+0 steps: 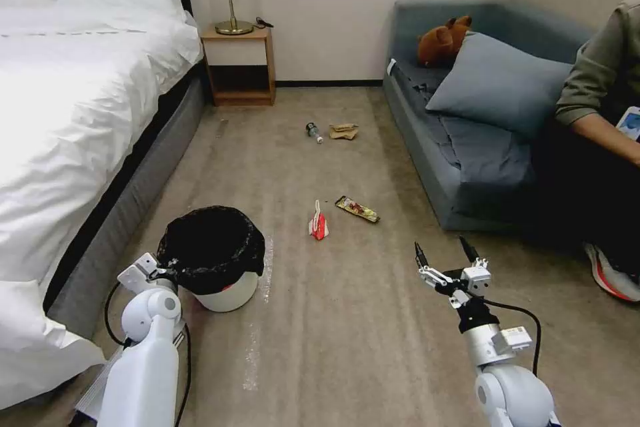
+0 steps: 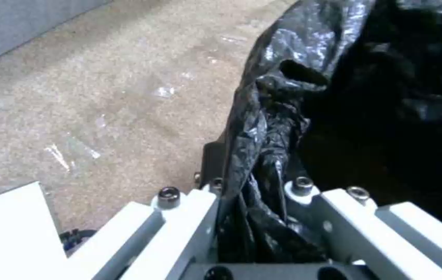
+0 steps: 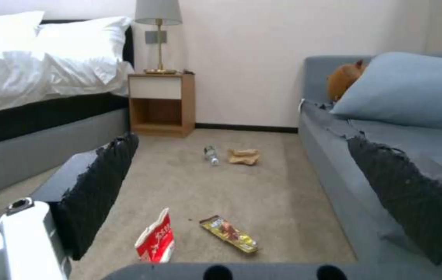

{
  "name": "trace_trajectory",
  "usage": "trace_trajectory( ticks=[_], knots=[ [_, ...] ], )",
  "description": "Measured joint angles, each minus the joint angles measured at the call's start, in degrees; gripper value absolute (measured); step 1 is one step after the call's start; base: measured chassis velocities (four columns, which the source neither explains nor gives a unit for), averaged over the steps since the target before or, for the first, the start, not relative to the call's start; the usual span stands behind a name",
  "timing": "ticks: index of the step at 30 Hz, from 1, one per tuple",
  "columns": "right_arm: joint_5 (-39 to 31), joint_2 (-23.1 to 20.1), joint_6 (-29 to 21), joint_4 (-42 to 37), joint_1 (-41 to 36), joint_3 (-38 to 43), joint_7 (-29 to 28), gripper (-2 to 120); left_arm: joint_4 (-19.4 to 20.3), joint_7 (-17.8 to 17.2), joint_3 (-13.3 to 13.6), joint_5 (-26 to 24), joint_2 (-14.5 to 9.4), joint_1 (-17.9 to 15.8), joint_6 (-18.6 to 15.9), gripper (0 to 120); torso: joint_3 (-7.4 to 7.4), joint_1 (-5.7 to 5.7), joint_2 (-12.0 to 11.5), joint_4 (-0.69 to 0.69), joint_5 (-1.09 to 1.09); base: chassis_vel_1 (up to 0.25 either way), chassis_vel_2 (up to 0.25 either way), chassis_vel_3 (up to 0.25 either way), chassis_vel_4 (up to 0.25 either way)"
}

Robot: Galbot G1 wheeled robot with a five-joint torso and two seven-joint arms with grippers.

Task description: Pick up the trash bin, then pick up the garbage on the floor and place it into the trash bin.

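The left end effector [image 2: 252, 194] grips the rim of the small round white trash bin [image 1: 230, 292] through its crinkled black plastic liner [image 2: 283, 116] for carrying, while the right end effector [image 1: 445, 255] hangs released, with the red-and-white crumpled packet [image 1: 319, 223] ahead.

left pincer [image 1: 162, 271] low and clamped, right pincer [image 1: 445, 252] raised forward, fingers spread

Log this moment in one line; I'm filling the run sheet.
left pincer: shut on rim of small white black-lined trash bin | right pincer: open, above floor | red-and-white crumpled packet: on floor
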State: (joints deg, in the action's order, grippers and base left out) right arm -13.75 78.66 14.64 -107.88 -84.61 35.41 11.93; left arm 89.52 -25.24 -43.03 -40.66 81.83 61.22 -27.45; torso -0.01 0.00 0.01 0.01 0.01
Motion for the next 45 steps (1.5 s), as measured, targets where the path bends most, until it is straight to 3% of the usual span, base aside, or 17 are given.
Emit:
trace_trajectory(
  ticks=[7,10,13,14,16,17,19,20,21,25,27,32,45],
  knots=[
    [1.29,0.12,1.06,0.84,0.68,0.89,1.22,100,2.31,0.49,-0.18,1.18,-0.03,2.21,-0.17,4,0.01,0.0,-0.02,-0.01,-0.04,0.0,0.0,0.0,0.0],
    [2.53,-0.04,1.14,0.85,0.93,1.5,0.74,100,5.2,1.15,-0.01,2.54,-0.21,4.28,-1.19,4,0.03,0.0,-0.03,-0.04,-0.11,0.0,0.0,0.0,0.0],
    [2.47,-0.29,1.4,0.78,1.72,0.39,-3.45,100,11.51,1.32,0.06,3.75,-0.79,7.4,-2.69,3,0.03,0.01,-0.03,-0.03,-0.04,0.0,0.0,0.0,0.0],
    [2.47,-0.29,1.4,0.78,1.72,0.39,-3.45,100,11.51,1.32,0.06,3.75,-0.79,7.4,-2.69,3,0.03,0.01,-0.03,-0.03,-0.04,0.0,0.0,0.0,0.0],
    [0.18,-0.35,2.15,0.53,2.34,-1.14,-5.06,100,17.36,1.8,-0.12,5.67,-0.9,10.35,-3.62,3,0.02,0.01,-0.03,-0.01,-0.04,0.0,0.0,0.0,0.0],
    [0.18,-0.35,2.15,0.53,2.34,-1.14,-5.06,100,17.36,1.8,-0.12,5.67,-0.9,10.35,-3.62,3,0.02,0.01,-0.03,-0.01,-0.04,0.0,0.0,0.0,0.0],
    [-1.26,-0.36,3.37,0.58,3.02,-2.27,-5.86,100,22.3,1.74,-0.67,7.05,-0.55,12.58,-4.31,3,0.01,0.01,-0.03,-0.02,-0.01,0.0,0.0,0.0,0.0],
    [-1.26,-0.36,3.37,0.58,3.02,-2.27,-5.86,100,22.3,1.74,-0.67,7.05,-0.55,12.58,-4.31,3,0.01,0.01,-0.03,-0.02,-0.01,0.0,0.0,0.0,0.0],
    [-1.38,-0.3,4.88,1.0,3.74,-2.96,-6.41,100,25.64,1.44,-0.99,7.59,-0.25,13.92,-4.8,3,0.01,0.01,-0.03,-0.02,-0.02,0.0,0.0,0.0,0.0],
    [-1.35,-0.24,6.12,1.51,4.24,-3.41,-6.59,100,29.89,0.89,-1.44,7.76,0.09,15.53,-5.57,3,0.01,0.0,-0.02,-0.01,-0.01,0.0,0.0,0.0,0.0],
    [-1.04,-0.17,6.71,1.78,4.35,-3.5,-6.58,100,34.16,0.45,-1.92,7.72,0.6,17.07,-6.6,3,0.01,0.0,-0.02,-0.02,0.0,0.0,0.0,0.0,0.0],
    [-0.21,-0.16,6.83,2.31,4.52,-3.0,-6.5,100,38.72,0.28,-3.26,8.27,1.4,18.15,-6.62,3,0.01,0.0,-0.02,-0.02,0.0,0.0,0.0,0.0,0.0],
    [-0.2,-0.27,6.46,3.0,4.85,-2.66,-5.9,100,40.88,0.44,-3.12,9.24,1.95,18.46,-6.42,3,0.01,0.0,-0.02,-0.02,0.0,0.0,0.0,0.0,0.0]
  ],
)
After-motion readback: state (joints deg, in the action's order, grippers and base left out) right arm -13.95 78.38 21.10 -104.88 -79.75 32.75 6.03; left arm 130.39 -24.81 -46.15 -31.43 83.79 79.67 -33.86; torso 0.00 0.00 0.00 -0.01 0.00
